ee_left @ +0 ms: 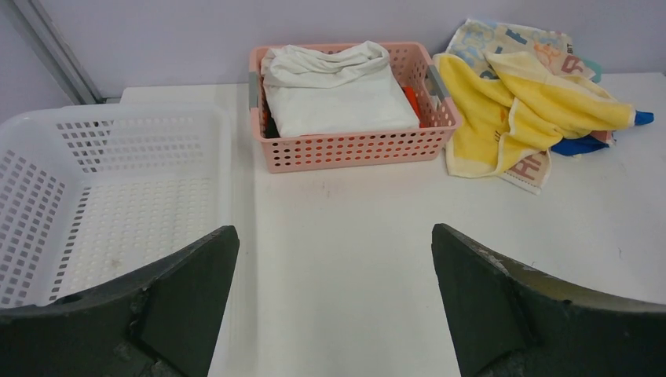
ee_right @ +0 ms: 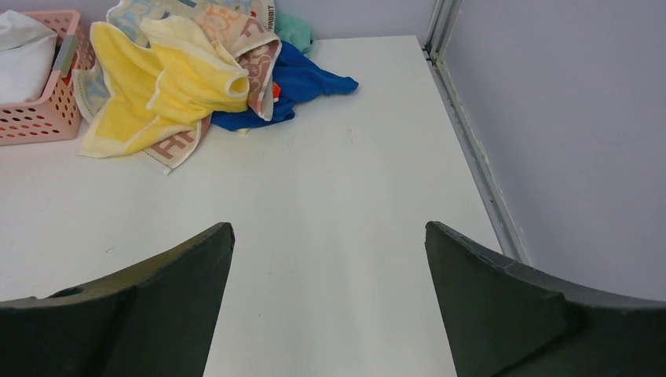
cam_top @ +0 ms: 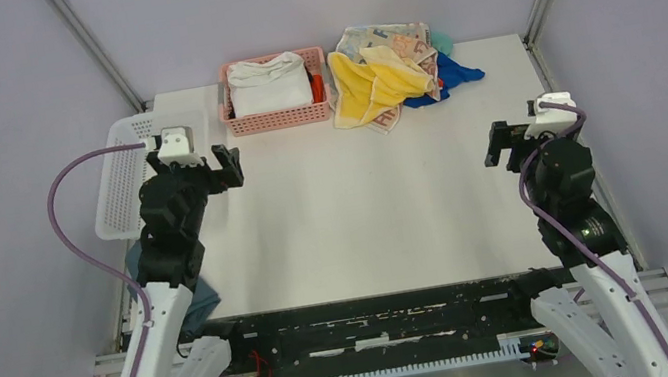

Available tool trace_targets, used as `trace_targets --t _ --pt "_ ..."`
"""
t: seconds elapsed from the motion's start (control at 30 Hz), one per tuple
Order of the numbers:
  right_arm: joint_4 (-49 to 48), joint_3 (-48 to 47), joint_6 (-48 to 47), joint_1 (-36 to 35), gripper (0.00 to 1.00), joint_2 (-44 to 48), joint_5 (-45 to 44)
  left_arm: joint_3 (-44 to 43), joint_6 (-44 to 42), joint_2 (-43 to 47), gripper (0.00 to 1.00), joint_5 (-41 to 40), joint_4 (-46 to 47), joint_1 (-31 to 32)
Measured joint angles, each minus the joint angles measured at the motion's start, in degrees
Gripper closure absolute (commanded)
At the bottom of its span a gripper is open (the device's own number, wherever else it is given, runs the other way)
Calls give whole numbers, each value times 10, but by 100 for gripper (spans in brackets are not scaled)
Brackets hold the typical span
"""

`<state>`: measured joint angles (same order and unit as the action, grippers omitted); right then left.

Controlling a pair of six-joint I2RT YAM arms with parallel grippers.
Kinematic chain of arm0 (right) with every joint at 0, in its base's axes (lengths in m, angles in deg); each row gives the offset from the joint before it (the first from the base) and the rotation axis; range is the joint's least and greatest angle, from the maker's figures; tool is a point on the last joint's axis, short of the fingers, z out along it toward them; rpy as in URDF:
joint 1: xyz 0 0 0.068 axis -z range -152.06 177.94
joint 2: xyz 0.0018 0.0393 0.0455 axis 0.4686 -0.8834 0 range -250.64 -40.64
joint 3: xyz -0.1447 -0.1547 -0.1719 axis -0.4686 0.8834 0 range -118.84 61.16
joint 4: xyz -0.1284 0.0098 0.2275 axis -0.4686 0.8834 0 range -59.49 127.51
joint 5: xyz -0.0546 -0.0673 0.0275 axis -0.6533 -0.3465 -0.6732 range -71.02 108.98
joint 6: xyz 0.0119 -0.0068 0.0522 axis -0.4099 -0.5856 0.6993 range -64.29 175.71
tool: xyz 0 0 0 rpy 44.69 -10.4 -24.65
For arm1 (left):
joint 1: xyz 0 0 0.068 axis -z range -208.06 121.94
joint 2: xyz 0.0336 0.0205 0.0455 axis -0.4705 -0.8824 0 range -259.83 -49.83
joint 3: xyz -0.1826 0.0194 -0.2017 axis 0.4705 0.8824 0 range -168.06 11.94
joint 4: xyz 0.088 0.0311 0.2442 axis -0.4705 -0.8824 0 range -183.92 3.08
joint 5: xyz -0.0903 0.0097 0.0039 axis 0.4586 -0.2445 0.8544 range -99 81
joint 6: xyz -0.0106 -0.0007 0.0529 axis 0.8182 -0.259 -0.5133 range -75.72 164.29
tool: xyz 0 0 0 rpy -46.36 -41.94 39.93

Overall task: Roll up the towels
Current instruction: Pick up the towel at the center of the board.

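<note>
The towels lie in a loose heap at the back of the table, right of centre. A plain yellow towel (cam_top: 374, 84) (ee_left: 518, 110) (ee_right: 157, 78) is on top. Under it is a beige towel with orange lettering (ee_left: 528, 169) (ee_right: 177, 145), and a pale patterned towel (cam_top: 377, 38) (ee_left: 503, 39) lies behind. My left gripper (cam_top: 227, 165) (ee_left: 335, 236) hovers open at the table's left side, empty, well short of the heap. My right gripper (cam_top: 502, 144) (ee_right: 330, 232) is open and empty at the right side, nearer than the heap and to its right.
A pink basket (cam_top: 278, 118) (ee_left: 353, 149) holding a thick white folded cloth (cam_top: 269, 85) stands left of the heap. A white perforated basket (cam_top: 121, 177) (ee_left: 118, 133) sits on the table's left edge. A blue cloth (cam_top: 454, 76) (ee_right: 306, 78) and a teal one (ee_right: 294, 31) lie by the heap. Walls enclose the table.
</note>
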<state>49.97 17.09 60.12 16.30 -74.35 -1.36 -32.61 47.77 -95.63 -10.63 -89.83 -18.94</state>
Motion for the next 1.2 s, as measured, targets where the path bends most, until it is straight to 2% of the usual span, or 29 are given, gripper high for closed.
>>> trace_targets --t 0.27,0.6,0.8,0.97,1.2 --pt "4 -7 0 0 0 -7 4 5 0 16 1 2 1 4" --pt "-3 -40 7 0 0 -92 24 7 1 47 1 2 -4 6" --pt "-36 -97 19 0 0 -224 54 8 5 71 1 3 -30 10" --pt "-68 -169 18 0 0 -381 94 30 30 97 1 2 -37 12" --pt "-105 -278 -2 0 2 -569 142 42 51 79 1 1 -47 20"
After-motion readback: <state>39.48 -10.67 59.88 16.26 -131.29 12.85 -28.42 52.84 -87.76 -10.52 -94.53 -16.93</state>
